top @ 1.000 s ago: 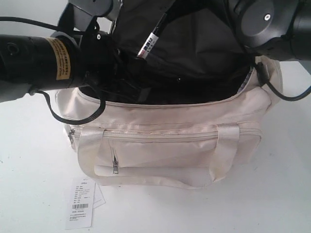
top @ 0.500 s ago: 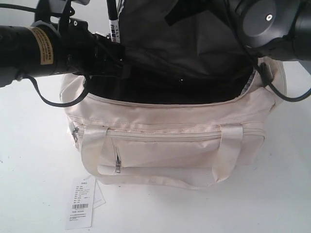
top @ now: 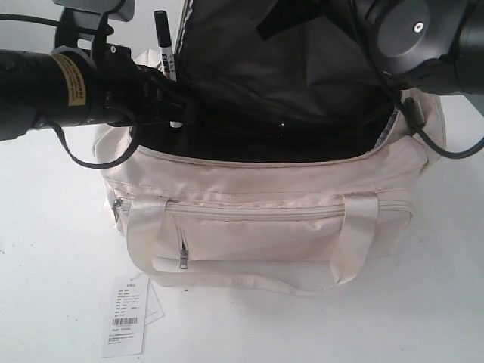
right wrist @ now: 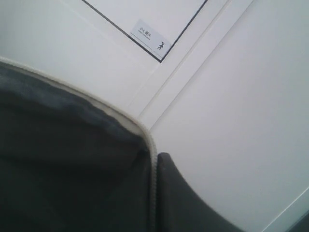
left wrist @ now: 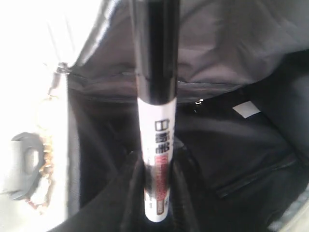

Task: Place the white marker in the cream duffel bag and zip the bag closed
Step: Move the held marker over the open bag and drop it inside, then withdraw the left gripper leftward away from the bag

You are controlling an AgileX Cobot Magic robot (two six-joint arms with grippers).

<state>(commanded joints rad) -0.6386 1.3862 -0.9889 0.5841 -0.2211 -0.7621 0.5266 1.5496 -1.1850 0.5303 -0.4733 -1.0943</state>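
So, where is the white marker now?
The white marker stands upright at the exterior view's upper left, held in the left gripper's fingers over the left end of the open cream duffel bag.

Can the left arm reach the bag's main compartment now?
Probably yes: the flap of the cream duffel bag stands raised, and the left gripper holds the white marker at its open mouth.

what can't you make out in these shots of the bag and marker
- right gripper: not seen in the exterior view, where the raised flap and top edge cover it; its wrist view shows just its fingers, shut on the flap's edge, grey lining and wall.
- white marker print: blurred in the left wrist view, tiny in the exterior view.
- cream duffel bag inside bottom: lost in shadow in the exterior and left wrist views.
- paper tag text: too small, exterior view.
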